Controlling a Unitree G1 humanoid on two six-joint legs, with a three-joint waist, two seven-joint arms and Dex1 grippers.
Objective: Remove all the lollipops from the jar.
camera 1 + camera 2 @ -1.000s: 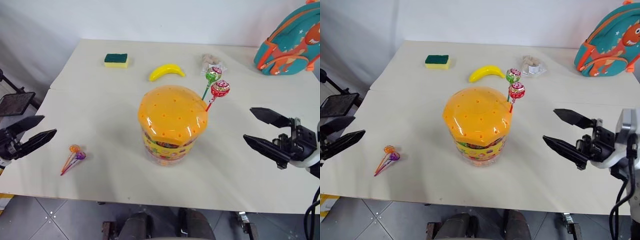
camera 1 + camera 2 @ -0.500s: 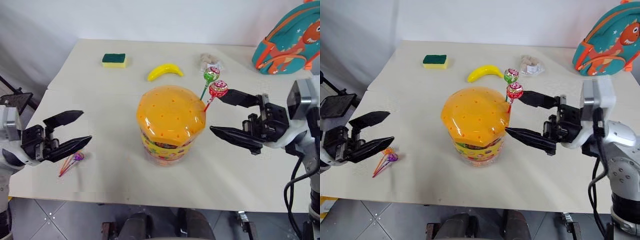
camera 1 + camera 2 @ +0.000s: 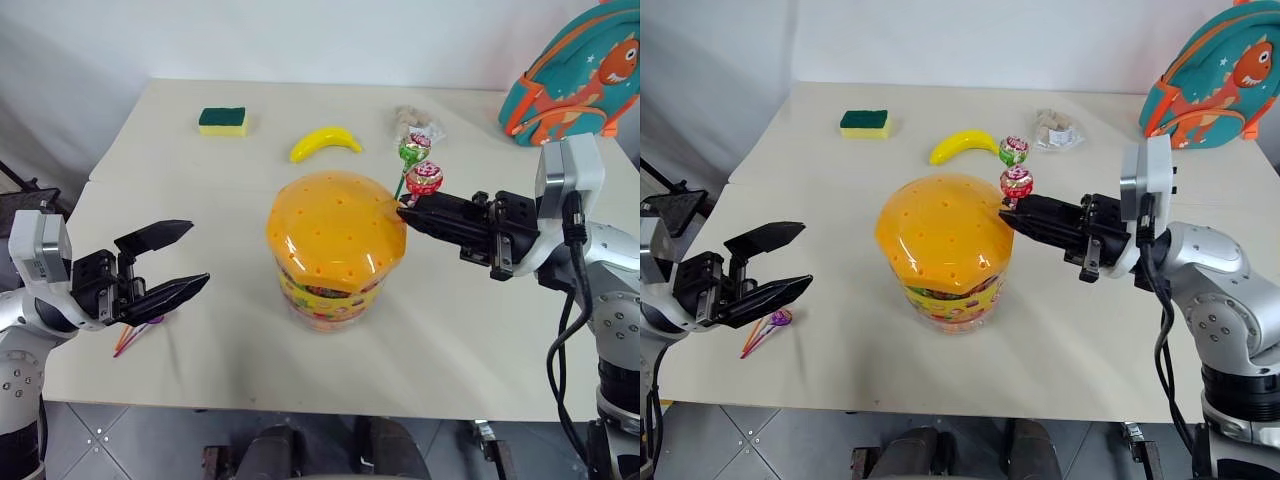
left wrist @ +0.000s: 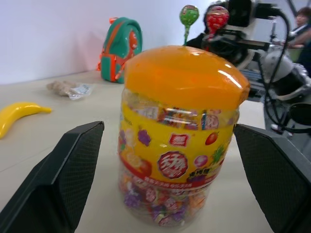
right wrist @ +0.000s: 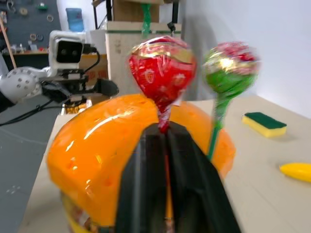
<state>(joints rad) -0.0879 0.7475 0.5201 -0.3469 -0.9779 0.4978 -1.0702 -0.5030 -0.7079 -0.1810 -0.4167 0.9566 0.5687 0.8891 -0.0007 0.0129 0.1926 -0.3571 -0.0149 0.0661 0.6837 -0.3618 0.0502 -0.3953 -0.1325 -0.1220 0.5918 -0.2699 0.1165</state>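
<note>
Each arm is built of rounded silver-grey segments. A pale grey boxy camera block with a dark lens is mounted at each wrist. Left gripper (image 3: 180, 263) and right gripper (image 3: 404, 212) are each formed of two long, black, tapering fingers. Finely textured pads (image 4: 73, 179) are seen inside. Black cables are looped beside the right forearm.

Centre: jar (image 3: 336, 250) blocks the tabletop (image 3: 480, 330).
Left: bare beside jar; lollipops (image 3: 762, 330) near edge, partly hidden.
Back: banana (image 3: 325, 143), sponge (image 3: 222, 121).
</note>
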